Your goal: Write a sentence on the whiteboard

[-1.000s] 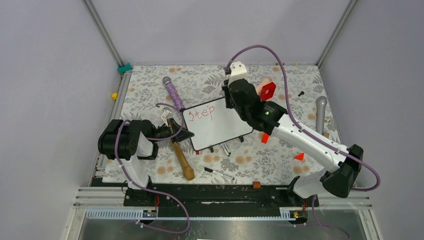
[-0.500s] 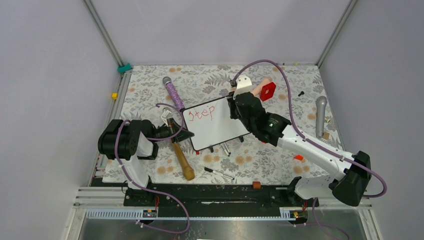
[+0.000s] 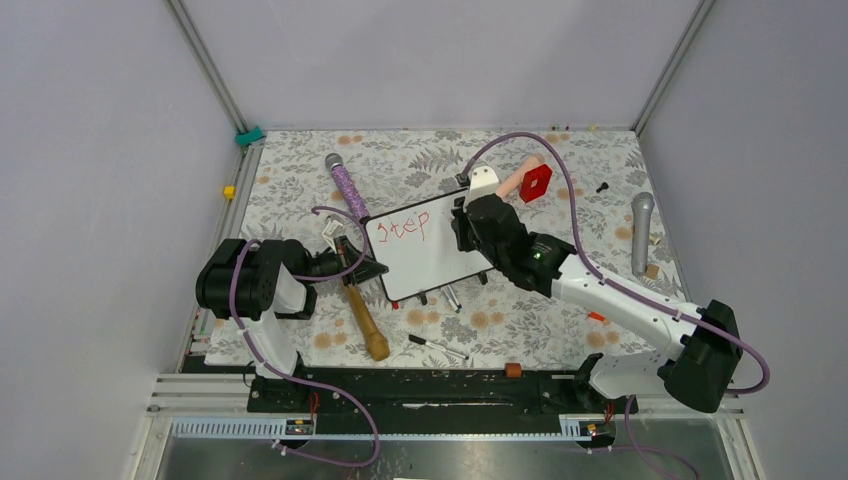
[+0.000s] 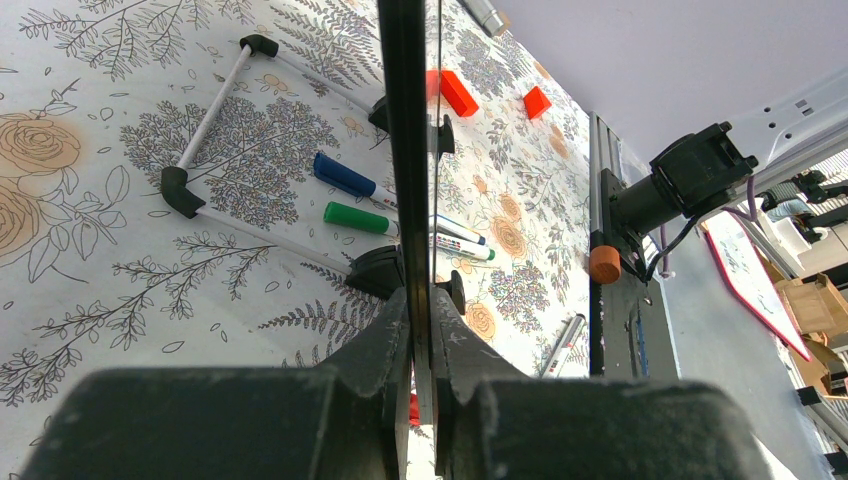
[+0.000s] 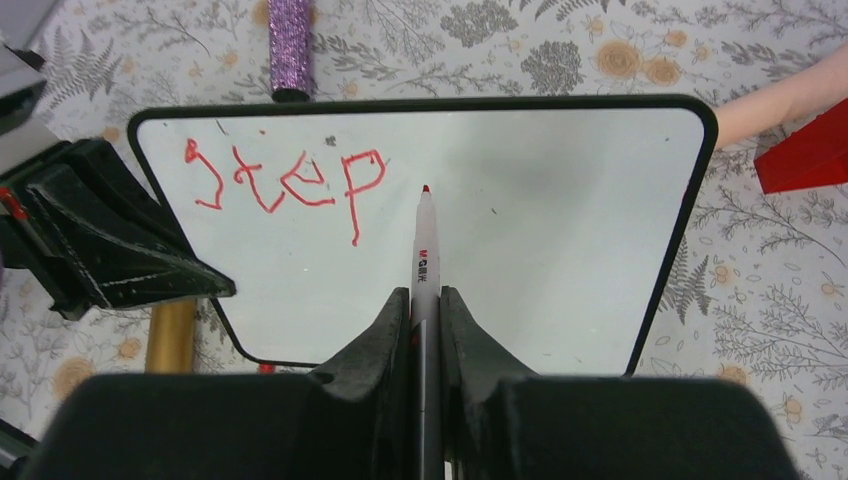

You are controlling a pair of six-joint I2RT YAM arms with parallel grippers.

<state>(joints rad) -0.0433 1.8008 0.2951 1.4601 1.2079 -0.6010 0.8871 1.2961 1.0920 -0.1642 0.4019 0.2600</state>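
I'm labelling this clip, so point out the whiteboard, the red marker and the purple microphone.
whiteboard (image 5: 560, 250), right wrist view, bare white face.
red marker (image 5: 425, 262), right wrist view, white barrel.
purple microphone (image 3: 346, 188), top external view, glittery handle.

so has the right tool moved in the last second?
Yes. The right tool moved nearward, from level with the red block to over the whiteboard's right side.

whiteboard (image 3: 425, 268): right edge hidden under right arm (image 3: 610, 292) | marker (image 5: 424, 250): rear hidden inside right claw (image 5: 424, 300) | purple microphone (image 5: 290, 40): wholly in view
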